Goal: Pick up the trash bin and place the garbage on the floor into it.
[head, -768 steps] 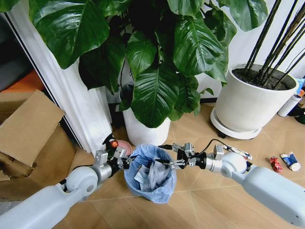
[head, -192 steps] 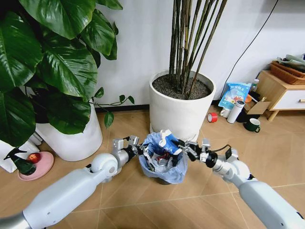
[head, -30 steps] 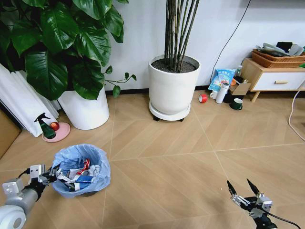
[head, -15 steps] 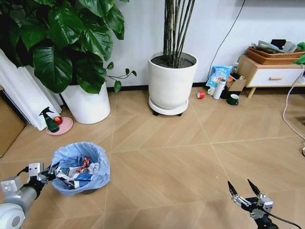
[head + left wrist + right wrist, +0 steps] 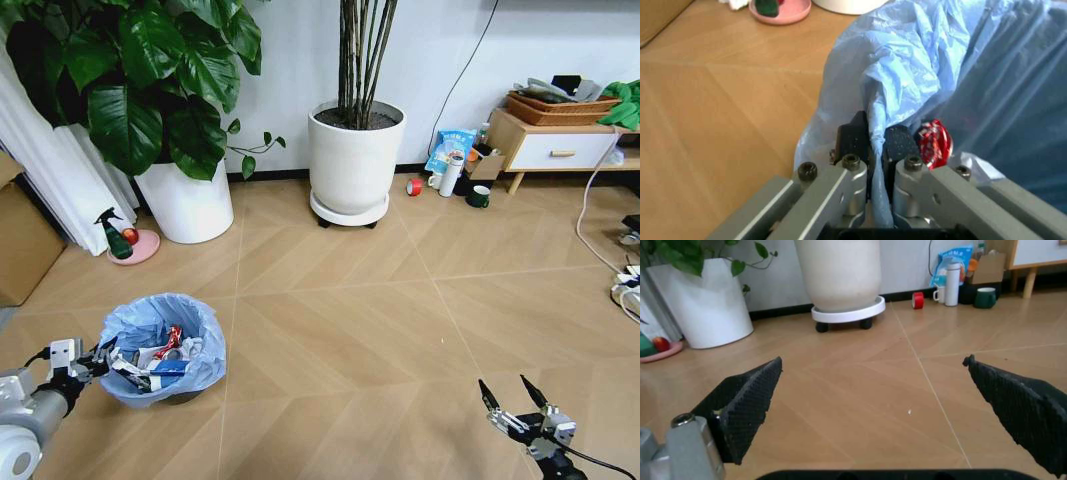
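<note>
On the floor at the robot's left stood the trash bin [image 5: 160, 345], garbage [image 5: 160, 356] inside, left gripper [image 5: 88, 365] fingers pinching its bag; the view had widened, litter-free, right gripper [image 5: 511, 391] fingers spread

One trash bin [image 5: 160, 350] stands near on the left, lined with one light-blue bag [image 5: 940, 60]. Inside lies a heap of garbage [image 5: 155, 360]; its pieces overlap too much to count, though one red scrap [image 5: 935, 143] stands out.

Two white plant pots stand far off: one under the broad-leaved plant [image 5: 187, 205] at far left, one on a wheeled tray [image 5: 350, 155] in the middle.

One green spray bottle [image 5: 116, 233] sits on one pink dish [image 5: 138, 247] at far left. One cardboard box [image 5: 22, 240] stands at the left edge.

Far right: one red tape roll [image 5: 414, 187], one white cylinder [image 5: 450, 175], one dark mug [image 5: 478, 196], one wooden cabinet [image 5: 550, 150].

Two grippers: left gripper [image 5: 98, 362], right gripper [image 5: 512, 397].
</note>
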Robot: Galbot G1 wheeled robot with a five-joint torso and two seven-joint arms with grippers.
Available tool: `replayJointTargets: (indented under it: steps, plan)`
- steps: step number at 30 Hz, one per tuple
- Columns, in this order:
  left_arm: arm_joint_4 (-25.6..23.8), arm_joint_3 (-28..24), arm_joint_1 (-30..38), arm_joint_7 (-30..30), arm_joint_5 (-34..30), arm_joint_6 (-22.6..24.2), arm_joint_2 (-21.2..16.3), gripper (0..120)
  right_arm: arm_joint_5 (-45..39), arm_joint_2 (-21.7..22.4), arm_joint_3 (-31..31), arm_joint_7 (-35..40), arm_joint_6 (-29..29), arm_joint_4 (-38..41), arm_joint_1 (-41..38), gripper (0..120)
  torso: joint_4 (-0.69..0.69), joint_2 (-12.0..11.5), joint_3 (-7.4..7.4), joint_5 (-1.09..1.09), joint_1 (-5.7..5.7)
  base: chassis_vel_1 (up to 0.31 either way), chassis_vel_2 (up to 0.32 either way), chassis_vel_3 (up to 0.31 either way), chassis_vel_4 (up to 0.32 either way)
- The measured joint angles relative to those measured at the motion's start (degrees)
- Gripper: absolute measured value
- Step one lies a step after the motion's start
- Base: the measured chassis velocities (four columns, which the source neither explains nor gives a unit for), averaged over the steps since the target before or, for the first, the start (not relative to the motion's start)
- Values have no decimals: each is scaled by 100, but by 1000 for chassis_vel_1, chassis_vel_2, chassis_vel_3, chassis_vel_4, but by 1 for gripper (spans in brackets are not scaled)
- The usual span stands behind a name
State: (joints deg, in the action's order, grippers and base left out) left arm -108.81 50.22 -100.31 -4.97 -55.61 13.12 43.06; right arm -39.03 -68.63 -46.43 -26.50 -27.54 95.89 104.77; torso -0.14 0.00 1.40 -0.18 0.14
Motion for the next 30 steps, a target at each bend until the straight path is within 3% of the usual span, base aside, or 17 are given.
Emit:
replayJointTargets:
  steps: [3, 7, 30]
  plan:
    - [-4, 24, -14, 8, -9, -4, -11, 0, -1, 0, -2, -1, -1, -1, -5, 100, 0, 0, -1, 15, -1, 267, -226, -242, 239]
    - [-5, 58, -43, 16, -37, -5, -29, 0, 5, -11, 7, -3, -1, -1, -6, 100, -2, 0, -1, 3, -2, 210, -192, -191, 192]
    - [-85, 307, -258, 44, -114, -23, -48, 0, 22, 37, 45, -16, 1, 53, -2, 100, -2, 0, 0, 7, 0, 160, -166, -170, 165]
